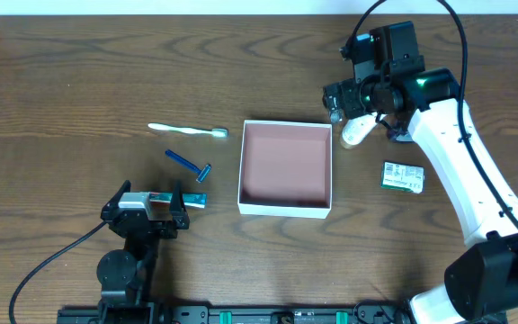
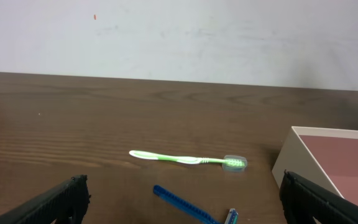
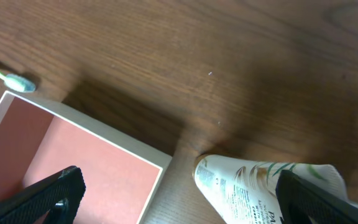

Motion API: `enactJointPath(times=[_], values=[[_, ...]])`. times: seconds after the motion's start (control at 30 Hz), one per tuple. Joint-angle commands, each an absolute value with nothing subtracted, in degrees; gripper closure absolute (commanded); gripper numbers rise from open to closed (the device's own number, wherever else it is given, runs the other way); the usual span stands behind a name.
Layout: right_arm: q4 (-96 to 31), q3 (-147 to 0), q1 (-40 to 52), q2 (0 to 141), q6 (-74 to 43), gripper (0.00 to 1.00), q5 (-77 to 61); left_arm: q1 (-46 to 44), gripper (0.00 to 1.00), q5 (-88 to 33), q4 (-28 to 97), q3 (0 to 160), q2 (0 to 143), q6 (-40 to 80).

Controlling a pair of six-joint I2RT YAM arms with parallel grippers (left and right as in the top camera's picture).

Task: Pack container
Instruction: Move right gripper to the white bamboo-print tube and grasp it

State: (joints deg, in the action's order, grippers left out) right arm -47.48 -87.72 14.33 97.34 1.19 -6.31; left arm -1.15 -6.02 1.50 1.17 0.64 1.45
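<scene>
The container (image 1: 285, 209), a square white-walled box with a pinkish-brown inside, stands mid-table with nothing in it. It also shows in the left wrist view (image 2: 294, 157) and the right wrist view (image 3: 104, 138). My right gripper (image 1: 356, 110) is open just past the container's far right corner, over a white tube (image 1: 358, 133) that lies on the table. In the right wrist view the tube (image 3: 253, 186) lies between the spread fingers (image 3: 185, 202), close to the right one. My left gripper (image 1: 151, 200) is open and empty at the front left (image 2: 188, 211).
A green-and-white toothbrush (image 1: 187, 131) (image 2: 185, 159) and a blue razor (image 1: 190, 165) (image 2: 185, 204) lie left of the container. A small teal item (image 1: 196, 200) lies beside the left gripper. A green packet (image 1: 403, 176) lies right of the container.
</scene>
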Motion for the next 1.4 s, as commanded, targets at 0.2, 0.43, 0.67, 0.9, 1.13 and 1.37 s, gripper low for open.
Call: enactJointPath(times=[0.2,0.43,0.67,0.9,1.13,1.37], values=[[-48.1,-93.5,14.0,97.1,0.1,0.01,-7.5,-1.1,0.02,-7.0,3.4,0.2,0.6,1.1],[-51.8,-100.5,13.9,97.1,0.2,0.01,-9.6,-1.1,0.02,-7.0,3.4,0.2,0.6,1.1],[-56.1,-100.4,13.9,98.1,0.3,0.09,-3.4,-1.1,0.02,-7.0,3.4,0.2,0.6,1.1],[-59.8,-100.3,13.9,101.4,-2.5,0.21,1.3,-1.1,0.02,-7.0,3.4,0.2,0.6,1.1],[-61.1,-100.0,13.9,104.6,-7.3,0.3,1.6,-1.1,0.02,-7.0,3.4,0.2,0.6,1.1],[-61.9,-99.9,13.9,107.4,-10.1,0.44,1.7,-1.1,0.02,-7.0,3.4,0.2,0.6,1.1]])
